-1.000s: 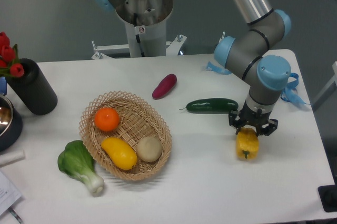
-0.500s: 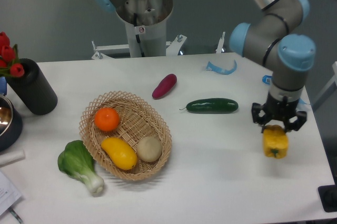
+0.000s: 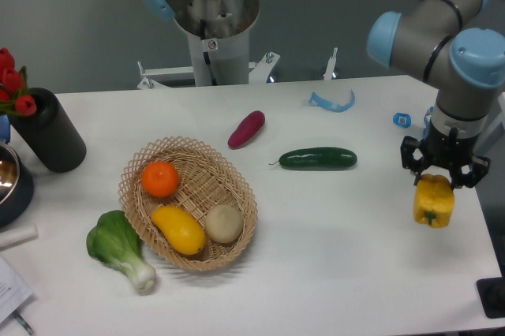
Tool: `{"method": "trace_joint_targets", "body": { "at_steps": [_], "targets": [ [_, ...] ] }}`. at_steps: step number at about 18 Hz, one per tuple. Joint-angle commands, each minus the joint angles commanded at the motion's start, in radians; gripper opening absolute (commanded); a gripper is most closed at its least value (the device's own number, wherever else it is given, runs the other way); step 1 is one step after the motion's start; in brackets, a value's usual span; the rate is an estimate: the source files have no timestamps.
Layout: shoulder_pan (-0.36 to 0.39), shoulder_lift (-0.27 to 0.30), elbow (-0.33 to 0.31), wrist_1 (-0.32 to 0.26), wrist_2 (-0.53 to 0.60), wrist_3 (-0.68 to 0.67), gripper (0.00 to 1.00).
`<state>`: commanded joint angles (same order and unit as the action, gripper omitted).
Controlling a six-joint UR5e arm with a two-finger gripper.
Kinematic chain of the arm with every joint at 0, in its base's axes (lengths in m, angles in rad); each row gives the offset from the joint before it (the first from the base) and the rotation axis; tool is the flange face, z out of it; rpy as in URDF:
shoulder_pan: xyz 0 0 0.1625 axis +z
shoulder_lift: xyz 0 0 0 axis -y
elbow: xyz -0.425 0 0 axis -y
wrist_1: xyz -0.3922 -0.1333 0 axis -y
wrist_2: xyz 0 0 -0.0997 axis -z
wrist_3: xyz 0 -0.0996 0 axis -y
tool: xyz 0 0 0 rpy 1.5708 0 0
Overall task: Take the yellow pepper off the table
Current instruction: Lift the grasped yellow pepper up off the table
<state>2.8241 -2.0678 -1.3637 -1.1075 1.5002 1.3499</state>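
Note:
The yellow pepper (image 3: 434, 203) is a small blocky yellow bell pepper. It hangs from my gripper (image 3: 439, 180) at the right side of the white table (image 3: 331, 273), lifted well above the surface. The gripper points straight down and is shut on the pepper's top. The pepper's stem end is visible below the fingers.
A wicker basket (image 3: 134, 202) at left holds an orange, a smooth yellow fruit (image 3: 178, 229) and a beige round thing. A cucumber (image 3: 317, 158), a purple sweet potato (image 3: 246, 129), a bok choy (image 3: 118, 248), a black cylinder (image 3: 47, 131) and blue clips (image 3: 331, 102) lie around.
My gripper has moved to the right with the yellow pepper in it, from near the cucumber's end towards the table's right edge, and sits much higher.

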Motion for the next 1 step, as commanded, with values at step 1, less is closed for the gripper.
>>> {"method": "trace_joint_targets", "body": {
  "at_steps": [1],
  "targets": [
    [0.0,-0.002,-0.002,0.002,0.005,0.0,0.13]
  ]
}}
